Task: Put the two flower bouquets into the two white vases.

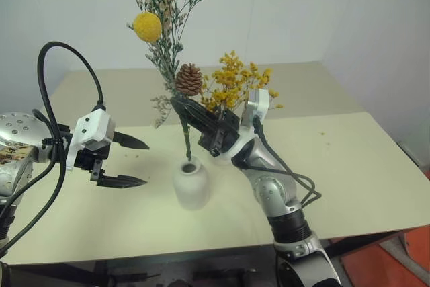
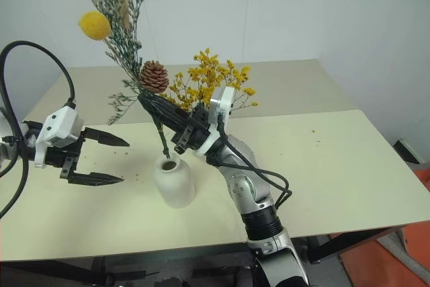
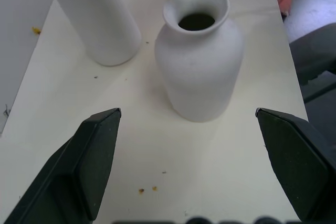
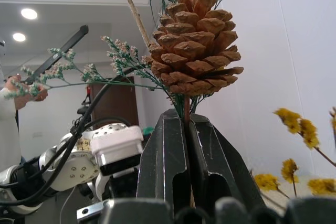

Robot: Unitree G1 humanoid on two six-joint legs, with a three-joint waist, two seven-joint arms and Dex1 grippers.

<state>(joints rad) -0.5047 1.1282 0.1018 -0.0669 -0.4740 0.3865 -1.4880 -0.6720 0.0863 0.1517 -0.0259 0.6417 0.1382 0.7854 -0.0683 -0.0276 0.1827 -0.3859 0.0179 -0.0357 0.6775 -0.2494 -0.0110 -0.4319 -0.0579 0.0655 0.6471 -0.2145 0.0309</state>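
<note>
On a pale worktop (image 1: 349, 166), the squat rounded white ceramic vase (image 1: 191, 183) stands nearest. The second bouquet is being inserted: the right gripper (image 1: 185, 109), jaws clenched on the stems of the grey-green dried bouquet with a yellow ball and brown pine cone (image 1: 189, 79), holds the stem tips at the vase mouth. Next, judging by this, comes a straight lowering. The left gripper (image 1: 134, 162) hovers beside the vase, jaws released. Behind, the yellow-orange blossoms (image 1: 232, 85) rise from the tall white cylindrical vase (image 3: 94, 14).

Grey-green bouquet (image 1: 168, 38) upright, stem tip at squat vase (image 1: 191, 184) mouth, yellow bouquet (image 1: 235, 85) in tall vase (image 3: 94, 14)
</note>
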